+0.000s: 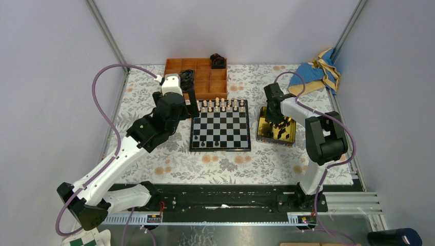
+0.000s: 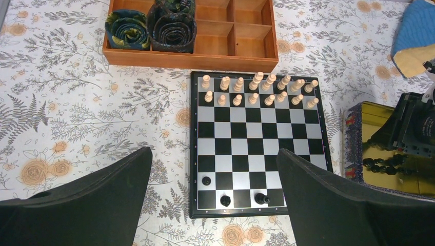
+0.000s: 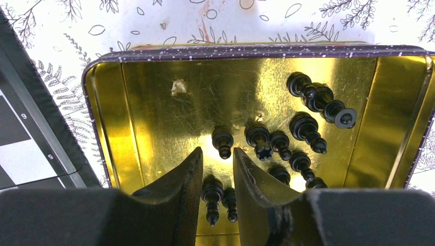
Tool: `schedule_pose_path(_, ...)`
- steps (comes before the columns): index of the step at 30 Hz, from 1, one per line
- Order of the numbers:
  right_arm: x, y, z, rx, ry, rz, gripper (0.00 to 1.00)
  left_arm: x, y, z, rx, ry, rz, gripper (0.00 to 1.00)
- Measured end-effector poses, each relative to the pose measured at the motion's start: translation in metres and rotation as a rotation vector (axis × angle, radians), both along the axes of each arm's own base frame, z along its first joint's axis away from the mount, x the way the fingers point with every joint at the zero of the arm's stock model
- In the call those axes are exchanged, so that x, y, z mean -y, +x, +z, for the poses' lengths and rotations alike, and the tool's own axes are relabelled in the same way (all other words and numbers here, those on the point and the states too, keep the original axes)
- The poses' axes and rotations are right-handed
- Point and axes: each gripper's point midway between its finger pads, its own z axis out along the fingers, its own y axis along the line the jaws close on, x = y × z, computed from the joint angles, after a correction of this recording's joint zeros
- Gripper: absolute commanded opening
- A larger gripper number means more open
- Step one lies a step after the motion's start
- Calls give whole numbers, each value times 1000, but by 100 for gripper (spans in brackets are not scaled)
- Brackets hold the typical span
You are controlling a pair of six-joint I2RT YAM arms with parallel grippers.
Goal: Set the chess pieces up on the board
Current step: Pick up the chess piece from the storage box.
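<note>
Board (image 1: 220,130): central, three black pieces (image 2: 224,200) placed.
Tin (image 3: 154,87): right of it, holding the rest.
Left tool (image 2: 214,152): wide open, empty.
Right tool (image 3: 217,154): nearer, over tin, part-open, empty.
Piece (image 3: 222,142): standing upright just beyond its tips.

The board (image 2: 256,143) is checked in black and silvery white, with a thin black frame round it. The chess pieces (image 3: 306,128) are seen in glossy black against a tin (image 3: 154,102) that's lined in shiny gold and rimmed in dark speckle. The other chessmen (image 2: 254,97) are coloured cream. The tablecloth (image 2: 77,128) is printed white with grey ferns and peachy flowers, and the tray (image 2: 190,57) is done in orange-brown wood.
</note>
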Motion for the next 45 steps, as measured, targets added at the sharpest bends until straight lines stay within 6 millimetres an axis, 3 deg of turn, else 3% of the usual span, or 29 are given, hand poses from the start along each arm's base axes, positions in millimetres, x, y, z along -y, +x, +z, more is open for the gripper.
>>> schedule_pose_path(8,7,1,-5,-9,-2,-18,29,1,1,-2,-5,4,0,99)
schedule_pose_path(18,8,2,-8,-14,-4,-17,0,1,1,-3,-7,5,-2,99)
schedule_pose_path(30,6,1,-6,-25,1,14,0,3,1,-4,-7,2,-7,99)
schedule_pose_path(35,2,-1,6,-23,2,41,0,3,2,-5,-7,4,-7,99)
schedule_pose_path(40,-22,1,34,18,9,111,0,3,3,-4,-1,12,-12,99)
schedule_pose_path(45,-76,0,65,69,43,246,0,0,1,1,14,11,-11,99)
